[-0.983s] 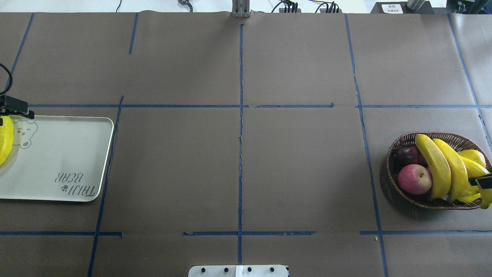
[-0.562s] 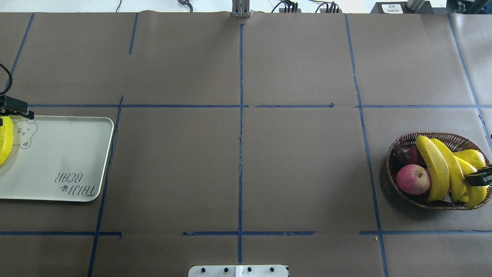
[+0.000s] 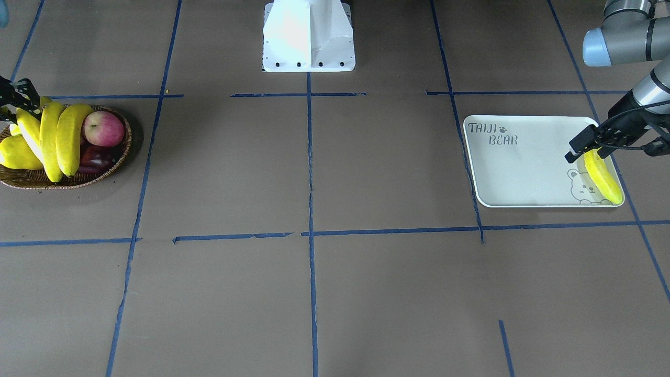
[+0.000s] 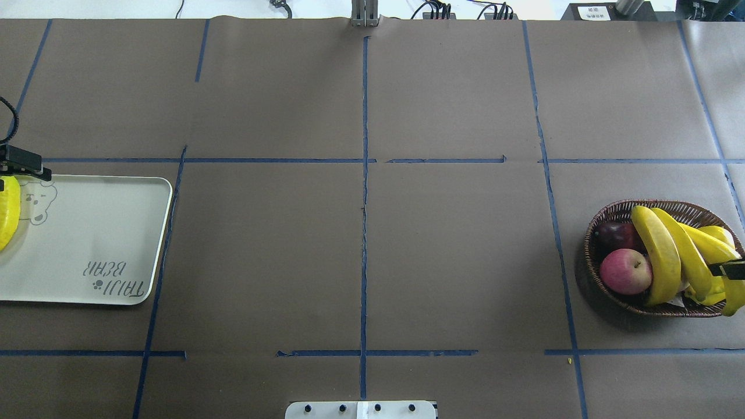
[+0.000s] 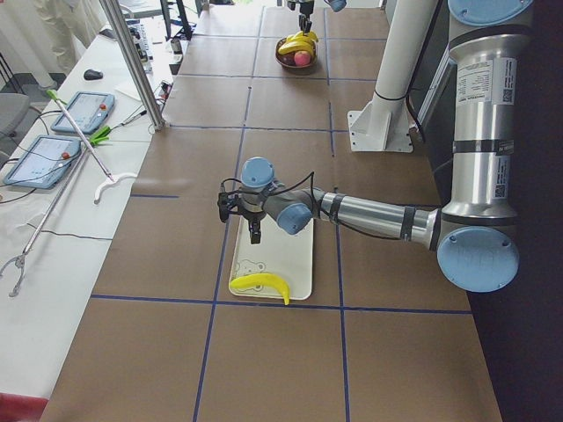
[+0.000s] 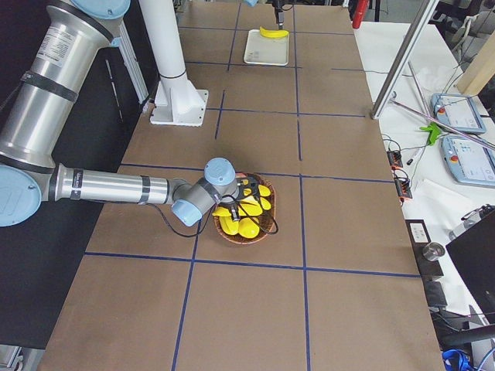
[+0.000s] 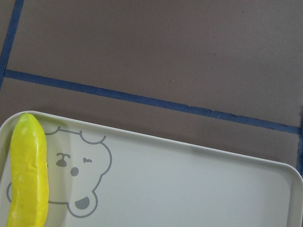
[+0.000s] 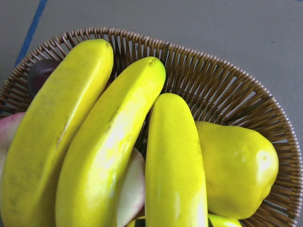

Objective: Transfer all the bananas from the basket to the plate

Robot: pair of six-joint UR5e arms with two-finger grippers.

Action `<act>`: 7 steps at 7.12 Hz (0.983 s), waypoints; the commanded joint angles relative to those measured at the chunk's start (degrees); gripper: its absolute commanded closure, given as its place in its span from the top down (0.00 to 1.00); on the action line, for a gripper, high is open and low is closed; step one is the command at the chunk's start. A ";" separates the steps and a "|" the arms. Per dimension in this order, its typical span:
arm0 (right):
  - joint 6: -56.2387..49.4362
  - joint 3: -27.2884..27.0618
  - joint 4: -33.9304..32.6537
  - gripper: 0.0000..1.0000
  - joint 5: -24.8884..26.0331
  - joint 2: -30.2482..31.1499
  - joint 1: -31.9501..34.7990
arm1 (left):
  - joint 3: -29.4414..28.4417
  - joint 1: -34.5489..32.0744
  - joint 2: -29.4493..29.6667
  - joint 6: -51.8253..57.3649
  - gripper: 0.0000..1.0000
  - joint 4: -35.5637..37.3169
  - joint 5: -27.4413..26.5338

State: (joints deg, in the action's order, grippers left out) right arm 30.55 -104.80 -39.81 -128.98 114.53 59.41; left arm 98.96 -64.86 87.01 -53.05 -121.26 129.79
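Note:
Three bananas lie in the wicker basket (image 4: pixel 599 256) at the table's right end; two (image 4: pixel 660 256) rest side by side. My right gripper (image 4: pixel 730 270) is shut on the third banana (image 4: pixel 734 294), whose end sticks out over the basket's near rim. In the right wrist view this banana (image 8: pixel 175 165) runs straight toward the camera. A fourth banana (image 3: pixel 604 178) lies on the off-white plate (image 3: pixel 523 167), over the bear drawing. My left gripper (image 3: pixel 610 146) hovers open just above it, apart from it. The left wrist view shows that banana (image 7: pixel 29 175) on the plate (image 7: pixel 189 189).
The basket also holds a red apple (image 4: pixel 625 270), a dark purple fruit (image 4: pixel 614 235) and a yellow pear (image 8: pixel 236 165). The robot's white base (image 3: pixel 309 36) stands at the table's near middle. Blue tape lines grid the brown table.
My right gripper and its banana shifted a little inward over the basket, then back toward the right edge. The other bananas shifted slightly. The left gripper and plate banana have not moved.

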 commanded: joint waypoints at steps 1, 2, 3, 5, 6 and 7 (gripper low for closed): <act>-0.14 -1.63 -0.09 0.03 -0.39 0.34 4.99 | 0.00 0.00 -0.17 -0.03 1.00 -0.20 0.11; -0.14 -1.63 -0.35 0.03 -0.39 0.34 7.10 | 0.17 0.00 -0.35 -0.03 1.00 -0.29 0.20; 0.82 -2.33 -0.70 0.04 -1.70 -0.96 8.08 | 0.61 0.00 -0.35 0.05 1.00 -0.46 0.20; 7.55 -2.34 -0.80 0.04 -9.57 -8.57 8.00 | 1.58 0.00 -0.35 -0.03 1.00 -6.05 0.37; 11.07 -1.99 -0.88 0.05 -12.23 -13.58 7.04 | 2.19 0.87 0.35 -1.16 1.00 -8.70 0.72; 15.29 -2.25 -0.88 0.05 -12.87 -17.89 4.95 | 3.24 3.75 3.05 -8.57 1.00 -9.68 1.77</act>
State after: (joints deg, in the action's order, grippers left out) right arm 41.01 -106.96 -40.65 -139.89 102.08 66.20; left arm 101.17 -63.51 87.83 -55.80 -128.95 130.67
